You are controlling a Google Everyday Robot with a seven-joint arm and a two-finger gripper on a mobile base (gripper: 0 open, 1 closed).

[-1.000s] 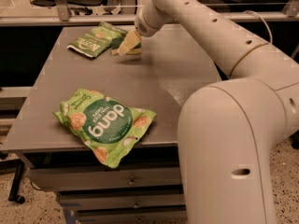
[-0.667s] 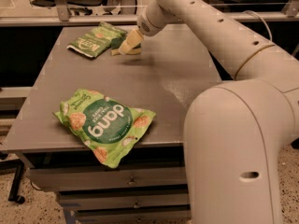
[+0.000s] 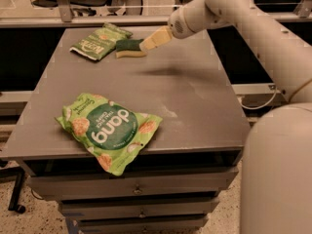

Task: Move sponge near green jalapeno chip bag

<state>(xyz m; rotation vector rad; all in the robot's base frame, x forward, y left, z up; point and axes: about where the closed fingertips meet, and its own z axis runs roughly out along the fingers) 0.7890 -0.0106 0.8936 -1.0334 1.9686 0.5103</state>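
Note:
The sponge (image 3: 129, 48), dark green on top with a pale yellow base, lies flat on the grey table (image 3: 195, 96) at the far side. Its left end is just beside the right edge of the olive-green jalapeno chip bag (image 3: 99, 42), which lies flat at the far left. My gripper (image 3: 152, 40) hovers just right of the sponge and slightly above it, pointing down-left at it. It is open and holds nothing. The pale arm reaches in from the upper right.
A big bright lime-green "dang" bag (image 3: 108, 129) lies at the table's front left, overhanging the front edge. Drawers (image 3: 136, 189) sit under the tabletop. My white body (image 3: 280, 174) fills the lower right. A dark gap and railing run behind the table.
My gripper was down on the sponge beside the chip bag. It has drawn back up and to the right, leaving the sponge on the table.

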